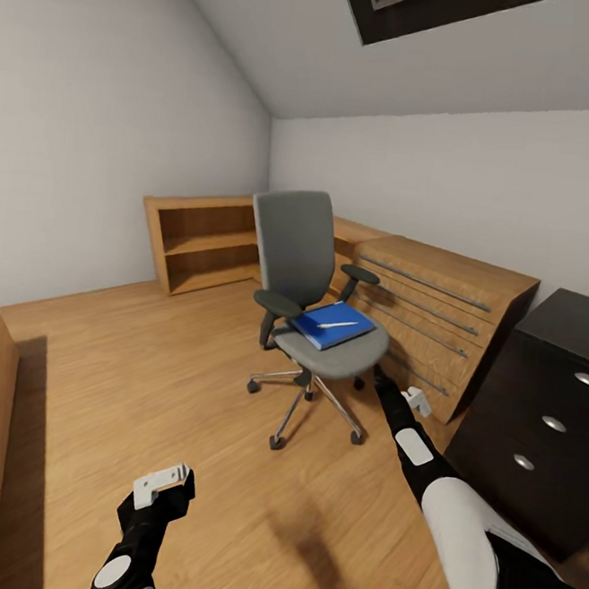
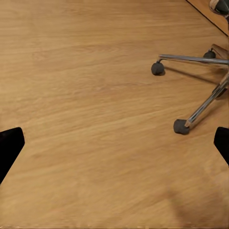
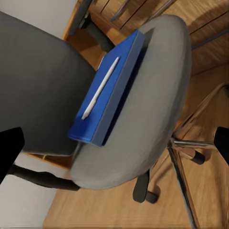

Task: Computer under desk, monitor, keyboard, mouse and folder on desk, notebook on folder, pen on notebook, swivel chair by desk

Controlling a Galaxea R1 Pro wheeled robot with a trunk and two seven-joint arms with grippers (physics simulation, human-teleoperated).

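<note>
- Swivel chair point(image 1: 310, 278): stands on the wooden floor beside a light wooden chest point(image 1: 442, 309).
- Blue folder point(image 1: 332, 324): lies on the seat, white pen point(image 1: 337, 324) on top.
- Right gripper point(image 1: 417, 400): near the seat, fingers spread wide.
- Left gripper point(image 1: 163, 486): low over the floor, fingers wide apart.

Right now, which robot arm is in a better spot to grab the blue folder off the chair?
Probably the right. The right gripper reaches toward the swivel chair, and its wrist camera looks straight at the folder with the pen on it. The left gripper hangs low over the floor, farther away.
</note>
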